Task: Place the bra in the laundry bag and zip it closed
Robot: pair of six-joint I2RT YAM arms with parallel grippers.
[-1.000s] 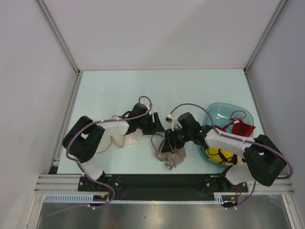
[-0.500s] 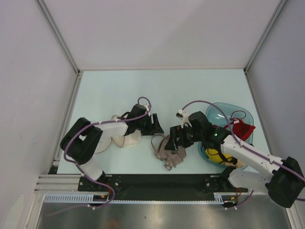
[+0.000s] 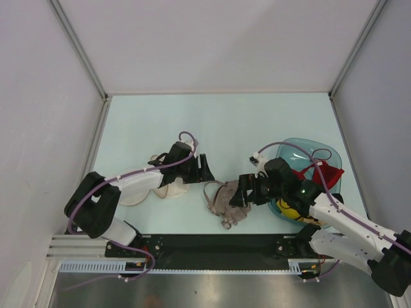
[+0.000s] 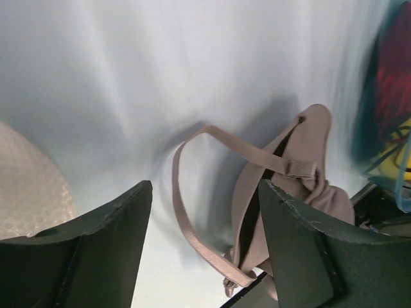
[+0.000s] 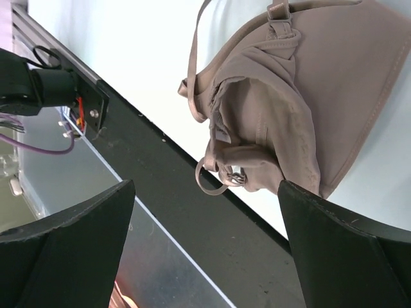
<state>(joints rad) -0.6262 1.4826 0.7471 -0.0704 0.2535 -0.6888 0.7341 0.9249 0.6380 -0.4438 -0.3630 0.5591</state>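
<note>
The bra (image 3: 226, 202) lies crumpled on the worktop (image 3: 160, 128) near its front edge, between the two arms. Its right side slips under the right end effector (image 3: 235, 194) in the top view. The right wrist view shows the cup (image 5: 302, 96) more fully but cuts it off at the top edge. The left wrist view is sharp, so a looped strap and a folded cup (image 4: 302, 173) read clearly.

The fabric is smooth, matte taupe with stitched seams, a flat strap, a slider and a small ring at the bunched end.

The laundry bag (image 3: 172, 190), a cream mesh of rounded halves, lies left of the bra and apart from it. It is largely covered by the left arm, and in the left wrist view only a dimpled corner (image 4: 26, 186) shows.

The left end effector (image 3: 210, 172) has its fingers (image 4: 96, 256) spread wide and carries nothing. The right end effector's fingers (image 5: 347, 256) are also wide apart and empty, either side of the bra.

To the right, a translucent teal basket (image 3: 302, 142) holds a red bra (image 3: 326, 173) and a yellow-and-black garment (image 3: 288, 208), which the right arm partly hides.

Since a second ago, the right arm has unfolded and stretched out. Its end effector has drawn right, off the bra's middle. The left arm's elbow has swung outward.
</note>
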